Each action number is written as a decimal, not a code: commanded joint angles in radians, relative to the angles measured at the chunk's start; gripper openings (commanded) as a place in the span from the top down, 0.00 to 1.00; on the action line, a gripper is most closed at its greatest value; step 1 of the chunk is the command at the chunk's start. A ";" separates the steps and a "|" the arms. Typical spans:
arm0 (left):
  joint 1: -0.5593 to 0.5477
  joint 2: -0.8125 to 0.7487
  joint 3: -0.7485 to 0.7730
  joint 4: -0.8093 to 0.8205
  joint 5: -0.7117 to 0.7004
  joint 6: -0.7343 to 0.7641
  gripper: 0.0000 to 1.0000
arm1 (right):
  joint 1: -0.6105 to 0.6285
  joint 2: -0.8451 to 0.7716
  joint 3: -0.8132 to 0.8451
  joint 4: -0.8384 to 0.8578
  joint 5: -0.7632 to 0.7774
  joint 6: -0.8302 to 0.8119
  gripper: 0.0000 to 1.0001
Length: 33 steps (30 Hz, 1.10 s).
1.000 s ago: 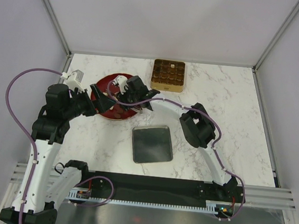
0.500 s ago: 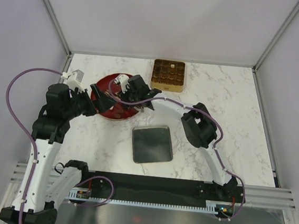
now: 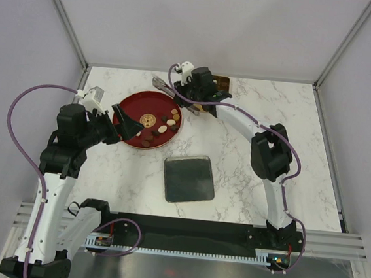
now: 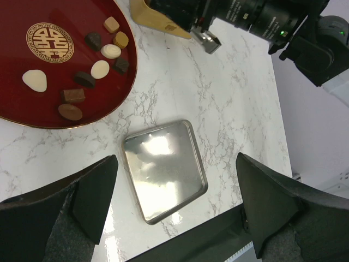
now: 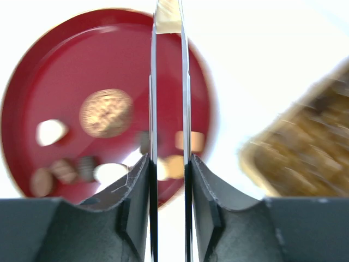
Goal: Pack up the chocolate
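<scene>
Several chocolate pieces [image 3: 164, 125] [image 4: 100, 69], dark brown, light brown and cream, lie on the right half of the red dish [image 3: 139, 105] [image 4: 22, 117]. My right gripper [image 3: 158, 82] [image 5: 168, 11] hangs above the table behind the dish. Its thin metal blades are nearly together, and a blurred tan chocolate [image 5: 167, 19] shows pinched between the tips. The right wrist covers most of the gold tin [image 3: 224, 81] [image 5: 305, 158]. At the dish's left rim my left gripper [image 3: 126, 125] [image 4: 174, 213] is open and holds nothing.
A silver square lid [image 3: 189, 179] [image 4: 163, 169] lies flat on the marble table [image 3: 287, 109] in front of the dish. Frame posts and walls close in the back and both sides.
The right arm has lifted off the dish and swung back toward the gold tin, with its blades drawn closer together. The chocolates on the dish are now uncovered. The left arm has not moved.
</scene>
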 commanded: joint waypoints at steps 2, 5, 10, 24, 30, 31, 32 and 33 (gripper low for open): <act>0.004 -0.008 0.018 0.001 0.008 -0.006 0.03 | -0.094 -0.092 -0.033 -0.003 0.116 0.036 0.60; 0.004 -0.003 0.016 -0.001 0.006 -0.004 0.03 | -0.138 -0.093 -0.034 -0.043 0.184 0.024 0.59; 0.004 0.003 0.018 0.001 0.009 -0.006 0.03 | -0.198 -0.092 -0.060 -0.069 0.243 0.030 0.59; 0.004 0.009 0.021 0.002 0.020 -0.009 0.03 | -0.255 -0.100 -0.103 -0.069 0.217 0.068 0.57; 0.004 0.009 0.019 0.002 0.022 -0.010 0.03 | -0.255 -0.123 -0.132 -0.065 0.213 0.082 0.57; 0.004 0.009 0.019 0.001 0.020 -0.010 0.03 | -0.255 -0.125 -0.135 -0.062 0.186 0.083 0.57; 0.004 0.007 0.018 0.001 0.020 -0.012 0.03 | -0.255 -0.128 -0.142 -0.058 0.184 0.085 0.57; 0.004 0.009 0.018 0.001 0.022 -0.010 0.03 | -0.255 -0.129 -0.144 -0.057 0.184 0.085 0.57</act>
